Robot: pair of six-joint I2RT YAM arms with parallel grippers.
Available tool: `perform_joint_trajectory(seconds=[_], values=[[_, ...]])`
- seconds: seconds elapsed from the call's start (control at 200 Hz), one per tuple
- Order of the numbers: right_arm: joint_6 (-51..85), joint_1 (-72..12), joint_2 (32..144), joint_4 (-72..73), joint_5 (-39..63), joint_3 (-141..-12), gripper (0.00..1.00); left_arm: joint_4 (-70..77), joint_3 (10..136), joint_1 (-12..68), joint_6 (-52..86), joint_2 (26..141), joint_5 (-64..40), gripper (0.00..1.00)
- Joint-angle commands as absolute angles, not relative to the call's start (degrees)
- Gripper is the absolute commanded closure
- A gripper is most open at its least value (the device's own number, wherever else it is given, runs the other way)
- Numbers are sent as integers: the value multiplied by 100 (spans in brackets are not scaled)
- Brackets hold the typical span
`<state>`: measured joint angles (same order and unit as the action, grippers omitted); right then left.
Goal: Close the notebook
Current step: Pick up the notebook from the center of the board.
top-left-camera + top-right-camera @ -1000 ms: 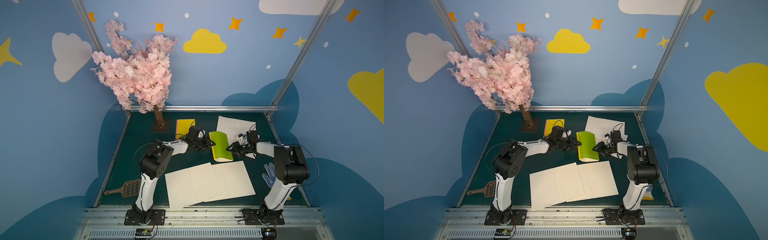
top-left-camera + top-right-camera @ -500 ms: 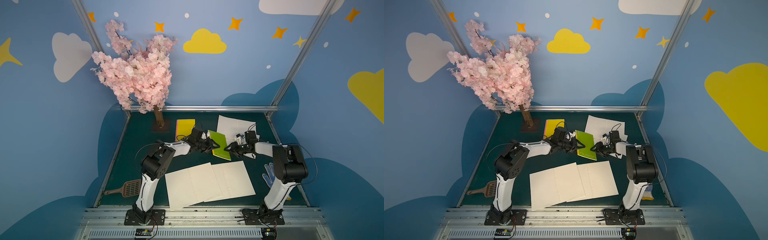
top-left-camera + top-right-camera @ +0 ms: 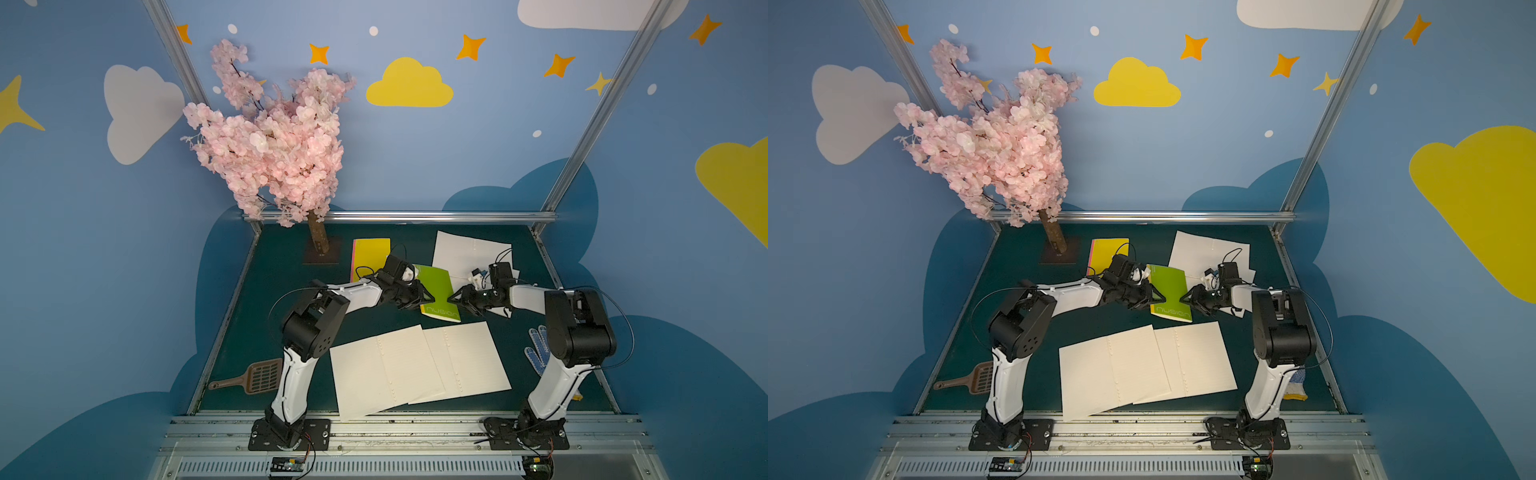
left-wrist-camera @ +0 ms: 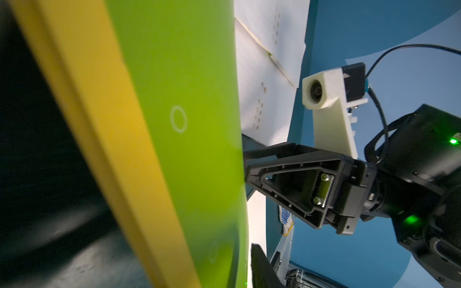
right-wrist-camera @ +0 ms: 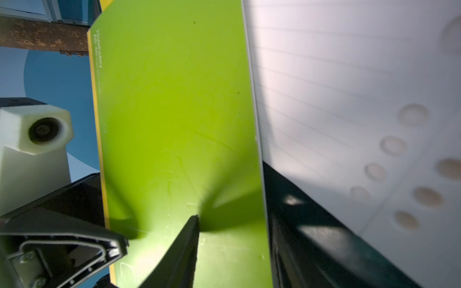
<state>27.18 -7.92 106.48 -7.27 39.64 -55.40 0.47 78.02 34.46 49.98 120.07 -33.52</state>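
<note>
Dark tabletop (image 3: 274, 266) bears a glossy, rectangular lime-green notebook (image 3: 436, 286).

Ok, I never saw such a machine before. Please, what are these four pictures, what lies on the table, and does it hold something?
Two white-and-black robot arms stand at a dark green table. Two pictures look down from above, nearly alike; the other two come from cameras on each arm's wrist. The left claw and right claw meet at a green notebook, cover up; whether they grip it is unclear. Around lie a yellow notebook, lined white pages, a brown scoop, a dotted glove, and a pink blossom tree stands behind.
</note>
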Motion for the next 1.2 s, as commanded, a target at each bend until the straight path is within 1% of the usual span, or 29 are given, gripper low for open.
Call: perform_joint_trajectory(seconds=[0.0,0.095,0.225,0.305,0.395,0.501,0.851,1.196], values=[[2714,-792,10670,-761,4004,-5476,52,-454,8011,3395,4582,11697,-3168,68],[2695,-791,10618,-812,3989,-5476,52,-522,8041,3379,4545,11686,-3155,71],[2655,-791,10548,-891,3938,-5480,52,-679,8107,3365,4441,11667,-3105,78],[2654,-793,10512,-914,3928,-5485,52,-774,8155,3353,4371,11652,-3073,83],[2637,-785,10478,-938,3918,-5493,52,-895,8238,3331,4267,11638,-3077,91],[2641,-784,10434,-949,3916,-5493,53,-1000,8312,3304,4193,11596,-3124,97],[2604,-757,10253,-1079,3912,-5579,53,-1081,8126,3166,4041,10963,-3274,97],[2566,-760,10213,-1147,3895,-5682,53,-1379,7368,2902,3946,9864,-3183,97]])
